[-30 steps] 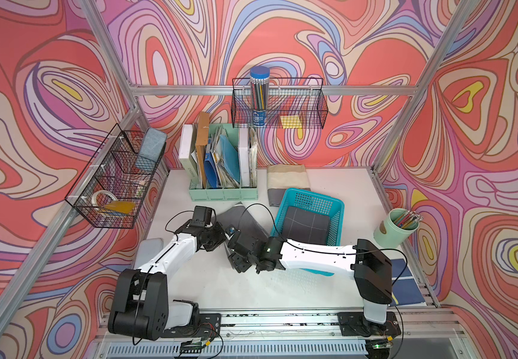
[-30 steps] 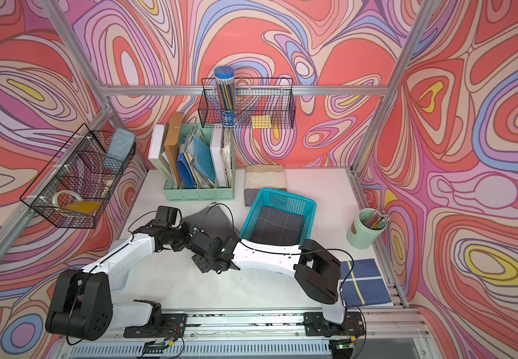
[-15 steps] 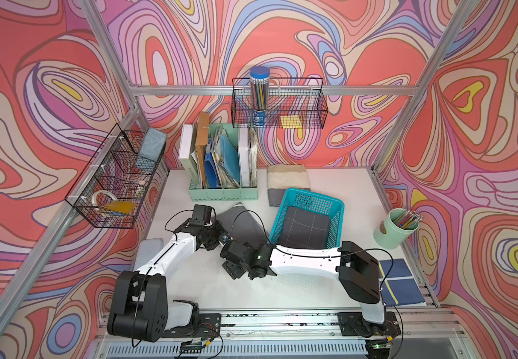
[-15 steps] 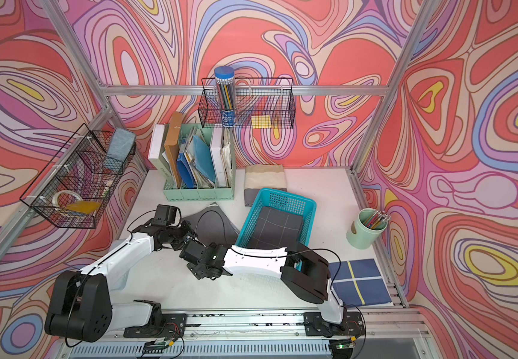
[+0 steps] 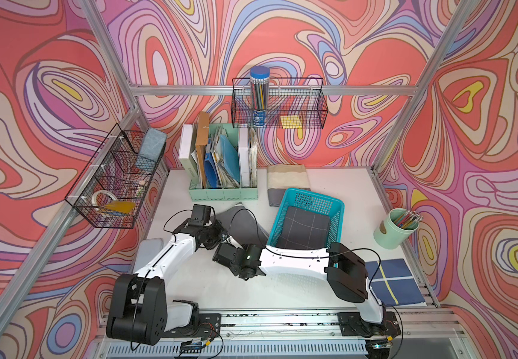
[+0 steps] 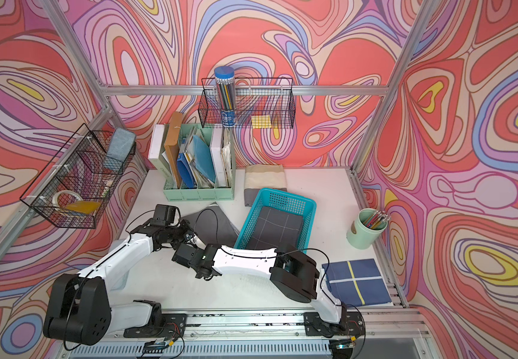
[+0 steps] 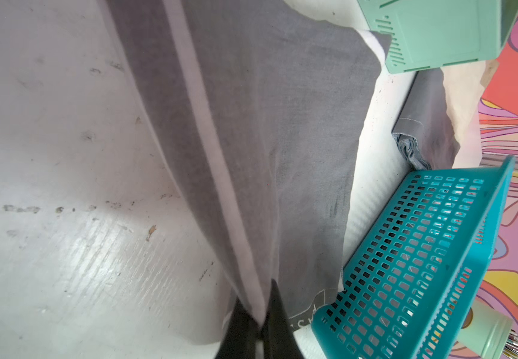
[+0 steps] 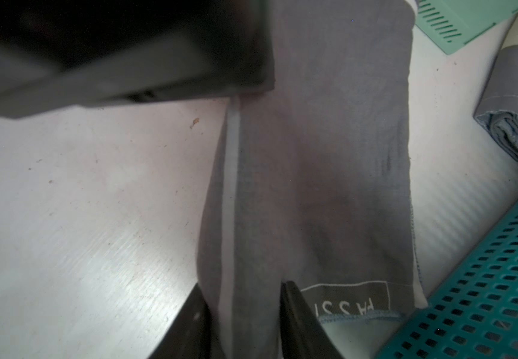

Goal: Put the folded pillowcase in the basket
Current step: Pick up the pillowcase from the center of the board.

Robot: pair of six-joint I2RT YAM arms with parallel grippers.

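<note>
Left end effector (image 7: 259, 314) clamps the grey pillowcase (image 5: 245, 223), on the tabletop (image 5: 220, 289) at nine o'clock of the basket (image 5: 313, 199); right end effector (image 8: 242, 287) straddles its fold, grip unclear. Looks limp, light: hold the folded edge.

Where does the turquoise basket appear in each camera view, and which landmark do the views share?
Top view: basket right of centre, a dark checked cloth inside.
Top view: basket likewise, near the middle.
Left wrist: only its perforated wall, beside the grey pillowcase.
Right wrist: part of its wall, beside the same pillowcase.
Shared landmark: the mint-green file organizer.
</note>
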